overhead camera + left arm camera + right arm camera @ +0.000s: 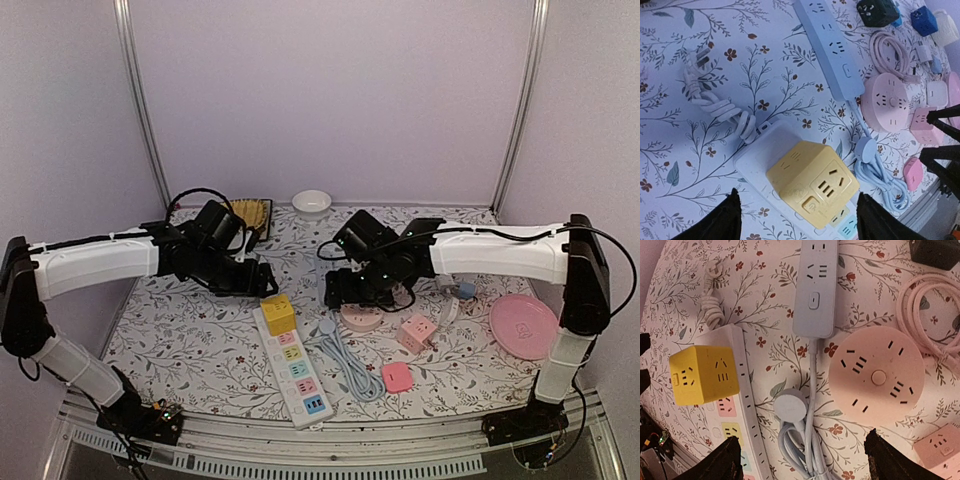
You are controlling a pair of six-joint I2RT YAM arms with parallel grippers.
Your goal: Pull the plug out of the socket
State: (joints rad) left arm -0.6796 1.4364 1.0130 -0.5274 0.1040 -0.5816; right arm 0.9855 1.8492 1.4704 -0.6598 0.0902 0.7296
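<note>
The plug [812, 182] is a yellow cube with rounded edges. It has slot openings on the faces that show, and a small rounded button low on one side face. It sits seated on the far end of a white strip [293, 365], the end where the strip's cord [715, 100] leaves. That cord lies bunched in a tight coil on the counter [180, 340], with its pronged end free. The rest of the strip runs toward the near edge, its outlets backed in pink, yellow, green and blue.

The left jaws are spread and hang low over the cube. In the left wrist view one finger [730, 215] stands clear of the cube on one side. The other finger is close beside the opposite face (whether it touches I cannot tell).

Just to the right of the white strip lies a grey strip [815, 285], with its cable looped below a round winder [789, 405]. Beside that is a round pink socket [877, 375]. The right jaws are spread wide above these two and pinch nothing.

Farther right on the flowered counter are a pink cube [417, 332], a small pink block [397, 377] and a pink plate [523, 325]. A white bowl [312, 202] stands at the back wall.
</note>
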